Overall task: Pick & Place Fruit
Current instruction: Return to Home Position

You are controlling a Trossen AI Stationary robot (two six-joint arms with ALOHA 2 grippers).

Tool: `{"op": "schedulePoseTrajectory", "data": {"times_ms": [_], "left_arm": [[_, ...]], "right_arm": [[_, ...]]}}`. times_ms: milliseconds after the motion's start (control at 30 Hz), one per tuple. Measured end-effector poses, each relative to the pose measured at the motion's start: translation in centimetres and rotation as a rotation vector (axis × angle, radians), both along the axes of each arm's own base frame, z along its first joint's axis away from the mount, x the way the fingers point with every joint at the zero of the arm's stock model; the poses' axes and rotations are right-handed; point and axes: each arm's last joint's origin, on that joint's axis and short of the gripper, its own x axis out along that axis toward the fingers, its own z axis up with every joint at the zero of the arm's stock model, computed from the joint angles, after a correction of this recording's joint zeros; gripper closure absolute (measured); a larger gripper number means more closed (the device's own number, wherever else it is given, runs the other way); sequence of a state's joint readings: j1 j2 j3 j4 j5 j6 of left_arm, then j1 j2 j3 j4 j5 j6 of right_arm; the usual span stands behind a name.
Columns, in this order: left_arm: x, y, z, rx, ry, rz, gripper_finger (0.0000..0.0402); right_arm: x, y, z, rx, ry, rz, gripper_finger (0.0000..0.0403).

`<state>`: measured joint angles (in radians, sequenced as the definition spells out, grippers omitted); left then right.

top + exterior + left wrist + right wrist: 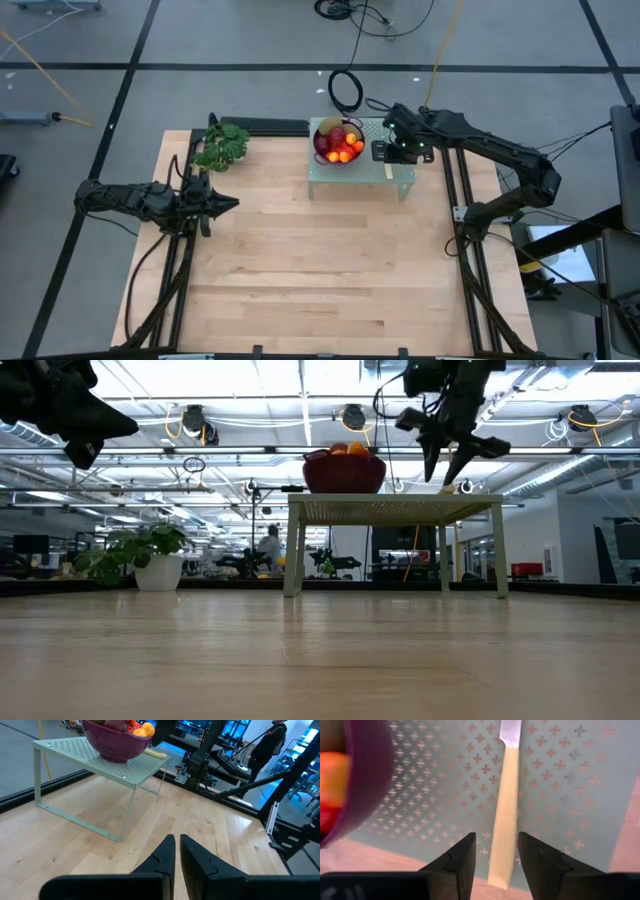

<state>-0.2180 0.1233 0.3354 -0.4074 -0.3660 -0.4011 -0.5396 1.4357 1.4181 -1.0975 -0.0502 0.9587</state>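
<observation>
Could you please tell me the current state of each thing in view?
Colander: upright on the shelf, holding fruit.
Fruit: piled inside the colander.
Knife: flat on the shelf, ungripped.
Right gripper: jaws open, above the knife.
Left gripper: jaws shut, empty, raised.
Plant: upright in its pot.

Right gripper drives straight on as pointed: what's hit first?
The right gripper would probably meet the yellow knife handle first, lying on the green shelf straight ahead of its open fingers; depth unclear. The left gripper waits at the table's left.
</observation>
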Motion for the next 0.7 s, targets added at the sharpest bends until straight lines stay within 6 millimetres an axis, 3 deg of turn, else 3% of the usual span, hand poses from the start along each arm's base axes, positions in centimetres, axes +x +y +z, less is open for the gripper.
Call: {"op": "schedulePoseTrajectory", "data": {"times_ms": [333, 700], "left_arm": [[0.0, 0.0, 0.0, 0.003, 0.003, -0.003, 0.0376], [0.0, 0.0, 0.0, 0.006, 0.002, -0.003, 0.0376]], "right_arm": [[-1.9, 2.7, 3.0, -0.191, -0.037, 0.146, 0.0293], [-3.2, 5.5, 5.4, -0.412, -0.075, 0.287, 0.0398]]}}
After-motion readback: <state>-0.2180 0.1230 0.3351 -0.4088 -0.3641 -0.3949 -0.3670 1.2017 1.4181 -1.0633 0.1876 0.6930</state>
